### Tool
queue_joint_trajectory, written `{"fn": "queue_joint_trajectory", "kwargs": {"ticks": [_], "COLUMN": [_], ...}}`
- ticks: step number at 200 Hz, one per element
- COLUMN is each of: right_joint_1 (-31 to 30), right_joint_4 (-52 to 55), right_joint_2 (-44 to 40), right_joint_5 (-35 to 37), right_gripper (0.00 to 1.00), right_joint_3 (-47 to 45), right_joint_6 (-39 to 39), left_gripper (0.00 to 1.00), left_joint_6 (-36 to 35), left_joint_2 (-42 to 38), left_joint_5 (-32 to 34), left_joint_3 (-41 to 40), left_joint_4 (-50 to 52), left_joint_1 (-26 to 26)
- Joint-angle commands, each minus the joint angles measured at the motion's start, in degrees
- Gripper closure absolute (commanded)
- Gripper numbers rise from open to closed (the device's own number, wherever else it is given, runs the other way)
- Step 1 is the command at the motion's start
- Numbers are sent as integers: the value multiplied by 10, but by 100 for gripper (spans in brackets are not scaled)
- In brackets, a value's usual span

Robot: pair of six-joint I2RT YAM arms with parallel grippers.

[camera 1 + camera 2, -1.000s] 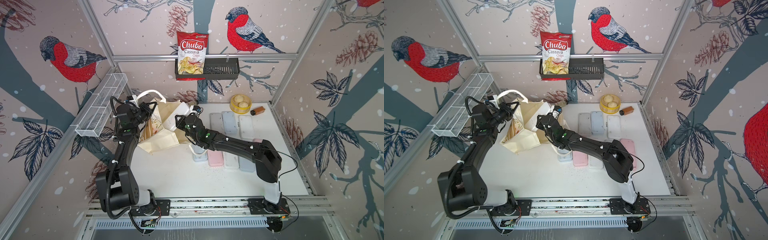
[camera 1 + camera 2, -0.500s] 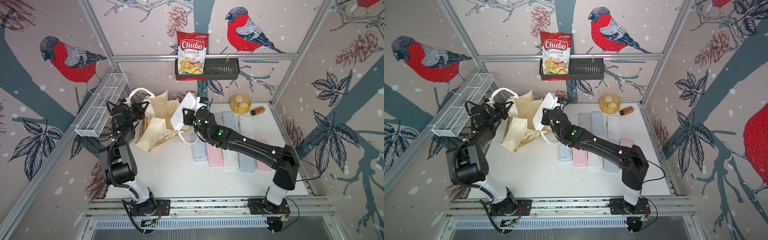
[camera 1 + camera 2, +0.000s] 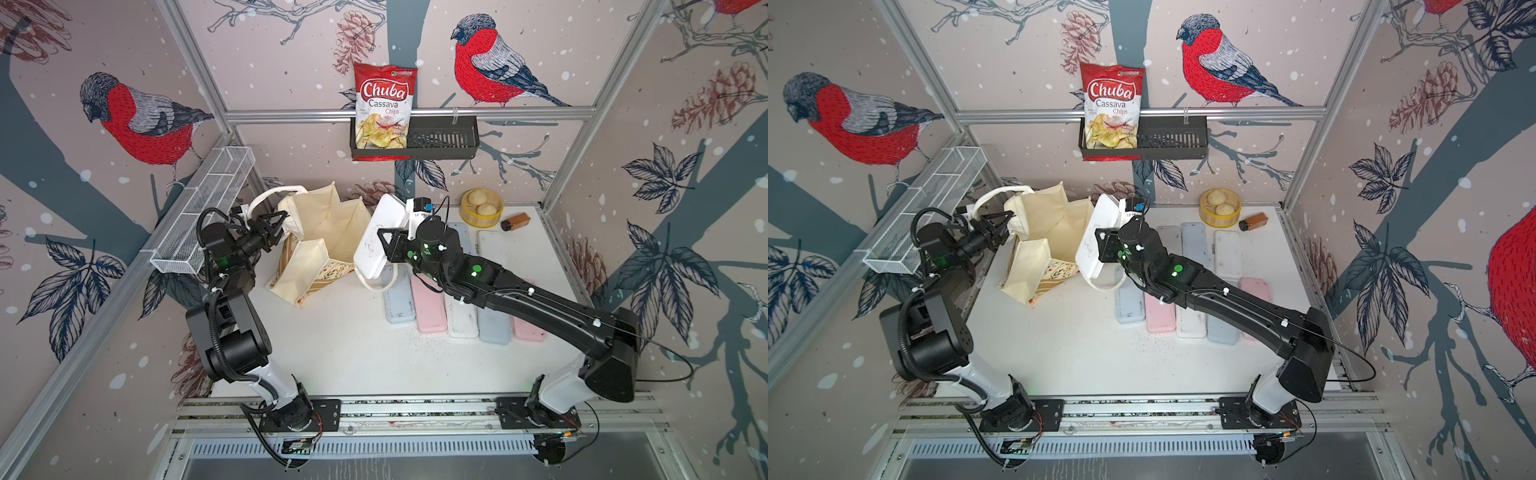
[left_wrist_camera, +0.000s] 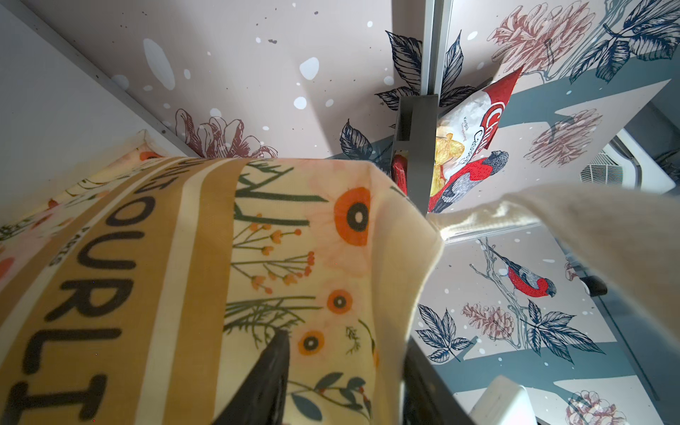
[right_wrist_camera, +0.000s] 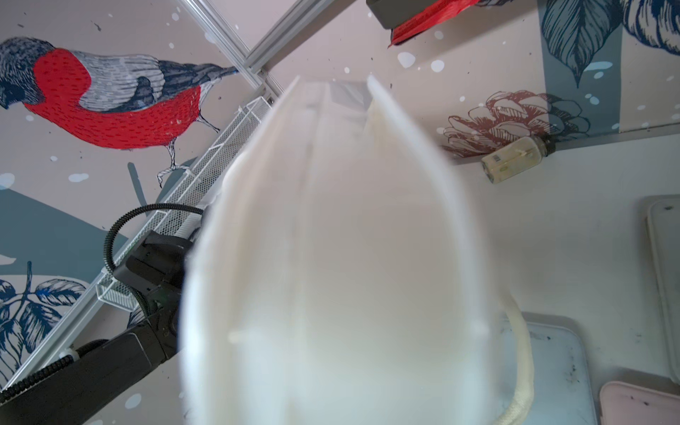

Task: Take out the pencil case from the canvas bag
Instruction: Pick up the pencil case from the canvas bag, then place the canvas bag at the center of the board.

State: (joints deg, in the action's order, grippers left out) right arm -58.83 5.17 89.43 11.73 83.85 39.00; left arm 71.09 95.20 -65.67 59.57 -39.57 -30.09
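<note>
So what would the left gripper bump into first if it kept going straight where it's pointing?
The canvas bag. The left gripper points at its flowery side, which looks very close in the left wrist view, so it would likely hit cloth almost at once.

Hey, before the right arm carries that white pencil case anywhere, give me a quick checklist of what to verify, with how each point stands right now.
1. Grip: ok. The right tool clamps the pencil case.
2. Case out of the canvas bag: ok. It hangs in the air beside the bag's open mouth.
3. The loop handle is free of the case: cannot tell. It dangles right under the case.
4. The left tool is not clamping the bag: ok. Its jaws stand apart.
5. Bare table for a set-down: ok. There is room in front of the bag.
</note>
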Motion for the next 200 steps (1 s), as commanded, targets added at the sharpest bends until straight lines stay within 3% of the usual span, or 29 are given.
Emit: {"fn": "queue_joint_trajectory", "kwargs": {"ticks": [1,29,59,88,105,139,153,164,180,200], "right_joint_1": [16,15,-16,-18,-11,37,56,67,77,87], "right_joint_4": [38,33,57,76,76,74,75,77,78,79], "right_joint_2": [27,79,95,59,18,-59,-87,-106,-128,-146], "right_joint_5": [-29,-85,-82,-68,-47,-35,-37,-33,-30,-28], "right_gripper": [80,80,80,80,80,80,80,80,80,80], "right_joint_3": [-3,26,87,70,26,-73,-102,-116,-129,-142], "right_joint_6": [18,33,-6,-10,-9,12,18,18,12,9], "left_gripper": [54,54,54,58,66,93,99,97,79,64], "left_joint_6": [11,-20,-56,-57,-52,-2,19,20,-17,-112], "left_joint_2": [-7,-7,-4,6,8,10,16,22,24,22], "left_joint_5": [104,110,120,118,118,106,98,95,97,113], "left_joint_3": [4,14,27,29,28,19,19,25,41,78], "left_joint_4": [-40,-3,41,42,36,-30,-56,-59,-18,97], "left_joint_1": [-36,-45,-58,-63,-63,-58,-48,-35,-9,27]}}
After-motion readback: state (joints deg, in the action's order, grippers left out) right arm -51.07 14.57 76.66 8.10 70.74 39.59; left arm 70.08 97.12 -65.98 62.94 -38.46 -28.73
